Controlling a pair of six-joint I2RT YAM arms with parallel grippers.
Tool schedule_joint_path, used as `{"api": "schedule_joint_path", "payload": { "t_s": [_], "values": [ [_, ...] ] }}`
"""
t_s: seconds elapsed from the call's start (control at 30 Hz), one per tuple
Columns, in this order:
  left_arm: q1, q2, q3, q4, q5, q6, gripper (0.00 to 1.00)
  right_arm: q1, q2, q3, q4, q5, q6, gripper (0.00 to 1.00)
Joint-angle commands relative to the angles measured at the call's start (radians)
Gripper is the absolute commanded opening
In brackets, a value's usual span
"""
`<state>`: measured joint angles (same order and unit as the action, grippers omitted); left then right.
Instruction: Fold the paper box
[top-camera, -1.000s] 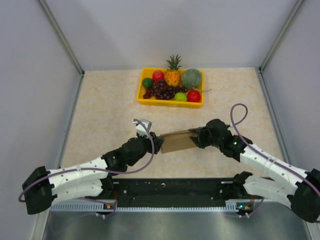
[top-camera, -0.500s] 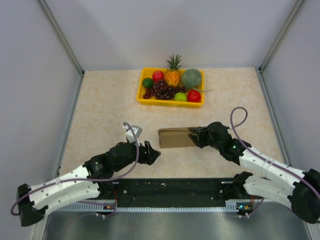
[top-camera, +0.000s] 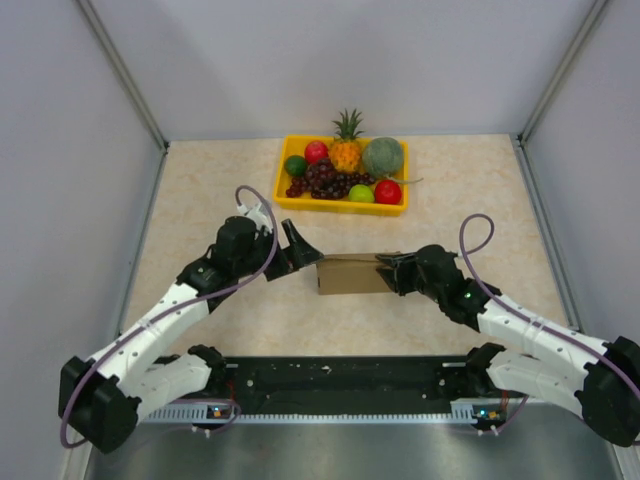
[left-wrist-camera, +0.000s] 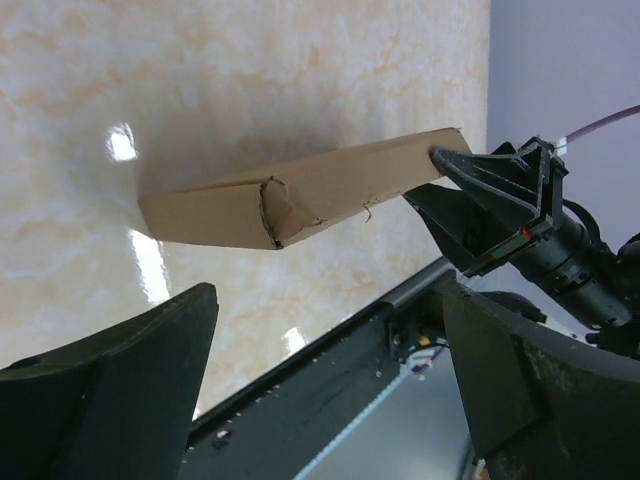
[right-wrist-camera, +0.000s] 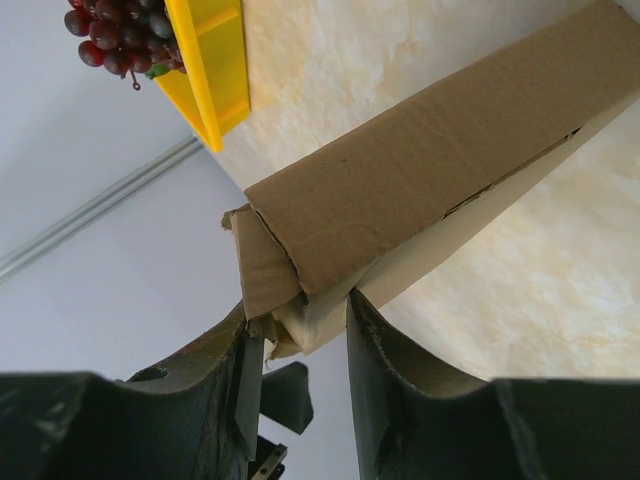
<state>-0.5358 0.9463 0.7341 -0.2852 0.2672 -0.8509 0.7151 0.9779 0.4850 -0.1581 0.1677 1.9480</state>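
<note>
Beige marbled glossy tabletop (top-camera: 200, 200), bright glare spots (left-wrist-camera: 122, 142) on it in left wrist view. Plain pale grey wall panels (top-camera: 350, 60) on 3 sides, w/ slanting silver metal posts (top-camera: 120, 70) at back corners. Black slotted rail (top-camera: 340, 375) along near edge, brushed grey metal strip (top-camera: 340, 450) just in front.

Your left gripper (top-camera: 303, 250) sits with its fingers (left-wrist-camera: 110, 390) spread wide. Your right gripper (top-camera: 384, 271) is pinching the paper box (top-camera: 350, 275) at one end, and both arms reach inward.
</note>
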Motion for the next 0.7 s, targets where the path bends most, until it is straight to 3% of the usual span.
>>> {"api": "schedule_joint_path", "payload": {
  "t_s": [0.0, 0.2, 0.67],
  "values": [
    [0.014, 0.077, 0.033, 0.083, 0.173, -0.180, 0.98, -0.003, 0.064, -0.059, -0.210, 0.052, -0.054, 0.22],
    [0.028, 0.089, -0.005, 0.121, 0.072, -0.266, 0.97, -0.003, 0.071, -0.039, -0.212, 0.056, -0.067, 0.22],
    [0.056, 0.238, -0.015, 0.126, 0.153, -0.491, 0.93, -0.003, 0.070, -0.028, -0.212, 0.061, -0.078, 0.22]
  ]
}}
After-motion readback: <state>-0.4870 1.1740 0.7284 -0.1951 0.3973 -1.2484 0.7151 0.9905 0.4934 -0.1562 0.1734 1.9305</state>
